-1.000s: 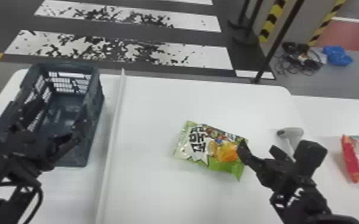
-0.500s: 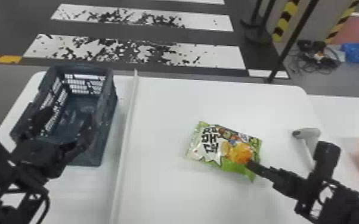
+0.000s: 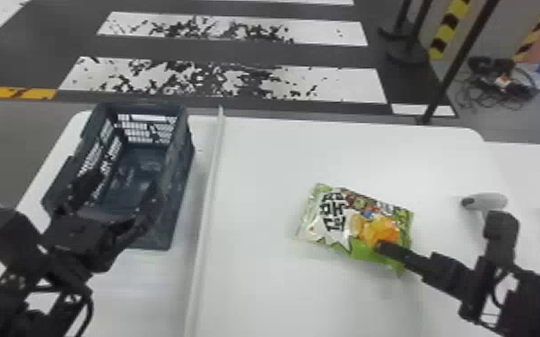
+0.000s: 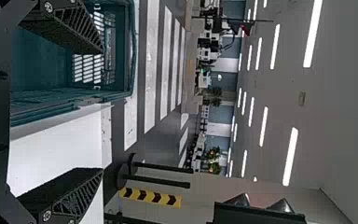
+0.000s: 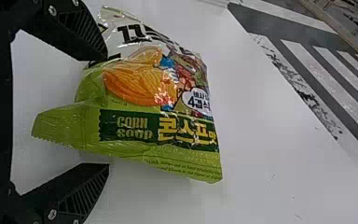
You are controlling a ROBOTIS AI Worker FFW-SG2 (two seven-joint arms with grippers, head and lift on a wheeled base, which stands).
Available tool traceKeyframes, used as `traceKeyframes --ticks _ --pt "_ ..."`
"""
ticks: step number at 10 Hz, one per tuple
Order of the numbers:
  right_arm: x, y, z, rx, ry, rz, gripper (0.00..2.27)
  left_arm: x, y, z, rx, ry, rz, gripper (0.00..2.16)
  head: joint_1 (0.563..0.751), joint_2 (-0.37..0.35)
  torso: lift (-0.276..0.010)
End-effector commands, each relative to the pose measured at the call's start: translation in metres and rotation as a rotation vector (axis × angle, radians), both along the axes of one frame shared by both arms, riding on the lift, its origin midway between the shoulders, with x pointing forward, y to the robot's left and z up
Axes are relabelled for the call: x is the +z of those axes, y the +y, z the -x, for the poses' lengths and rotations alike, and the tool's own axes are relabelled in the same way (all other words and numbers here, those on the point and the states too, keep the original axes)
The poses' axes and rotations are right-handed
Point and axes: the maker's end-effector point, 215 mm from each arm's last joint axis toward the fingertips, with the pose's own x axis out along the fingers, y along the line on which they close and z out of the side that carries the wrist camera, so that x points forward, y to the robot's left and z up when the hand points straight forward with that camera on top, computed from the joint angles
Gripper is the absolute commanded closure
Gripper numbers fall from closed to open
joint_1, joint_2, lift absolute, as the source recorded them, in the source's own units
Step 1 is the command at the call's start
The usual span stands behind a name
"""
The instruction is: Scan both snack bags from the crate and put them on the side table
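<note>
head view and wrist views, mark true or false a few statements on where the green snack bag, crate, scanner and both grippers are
1. The green snack bag lies on the white table. True.
2. The crate and the green snack bag are on the same side of the white divider. False: it runs between them.
3. The right gripper is shut. False: its fingers are apart.
4. The scanner lies to the right of the green snack bag. True.
5. The left gripper is at the green snack bag. False: it is at the crate.
</note>
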Motion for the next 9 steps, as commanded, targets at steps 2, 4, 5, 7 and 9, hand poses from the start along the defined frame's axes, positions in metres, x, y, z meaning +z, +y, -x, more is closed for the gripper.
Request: traceKeyframes --ticks 2,4,5,7,9 --pt "-0.01 -0.002 -0.009 0.003 0.016 -0.047 1.3 -0.006 0.0 0.001 -0.008 0.012 -0.001 0.1 0.695 -0.022 -0.087" --pt "-0.008 -0.012 -0.016 -0.03 -0.015 -0.049 2.25 -0.012 0.001 0.002 -0.007 0.024 0.003 0.1 0.695 -0.025 -0.087" --pt "0.002 -0.016 -0.02 -0.051 -0.056 -0.092 2.25 -0.013 0.0 0.002 -0.01 0.026 0.009 0.1 0.695 -0.03 -0.087" --pt "0.031 -0.035 -0.03 -0.094 -0.145 -0.097 2.25 -0.013 -0.003 0.003 -0.015 0.026 0.014 0.1 0.695 -0.044 -0.087" --pt "0.078 -0.061 -0.048 -0.096 -0.278 0.109 2.25 -0.018 -0.002 0.004 -0.015 0.036 0.017 0.1 0.695 -0.076 -0.087"
